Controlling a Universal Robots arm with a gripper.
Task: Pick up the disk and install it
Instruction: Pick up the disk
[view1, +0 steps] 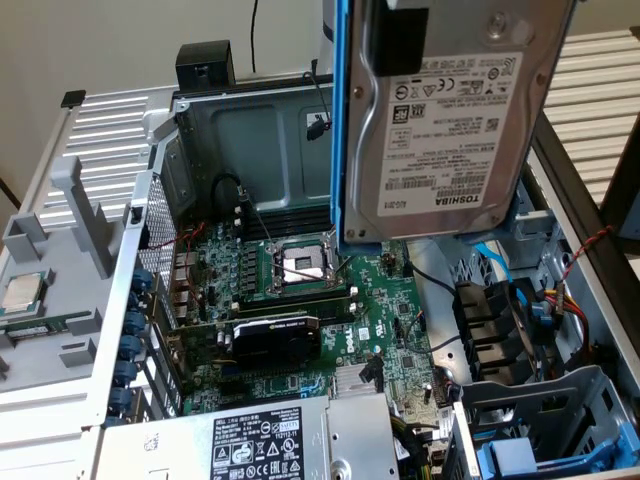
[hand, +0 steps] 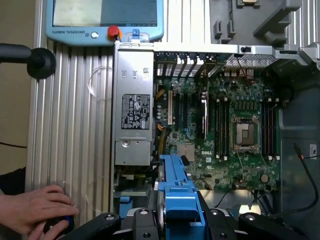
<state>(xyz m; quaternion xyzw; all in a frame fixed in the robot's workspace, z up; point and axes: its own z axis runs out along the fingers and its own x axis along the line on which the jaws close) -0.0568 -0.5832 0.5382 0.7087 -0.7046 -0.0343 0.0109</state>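
The disk (view1: 440, 120), a silver hard drive with a white Toshiba label in a bright blue carrier, hangs upright high above the open computer case (view1: 250, 120) in the exterior view. One black finger (view1: 400, 40) presses on its labelled face near the top. In the wrist view my gripper (hand: 177, 220) is shut on the blue carrier of the disk (hand: 176, 190), a black finger on each side, and the motherboard lies well beyond it.
Inside the case are the motherboard (view1: 330, 300) with an open processor socket (view1: 300, 265), a graphics card (view1: 275, 335), a grey power supply (view1: 270, 440) and a drive cage (view1: 560, 410) holding another blue carrier. A person's hand (hand: 35, 210) rests beside the case. A teach pendant (hand: 105, 20) lies behind it.
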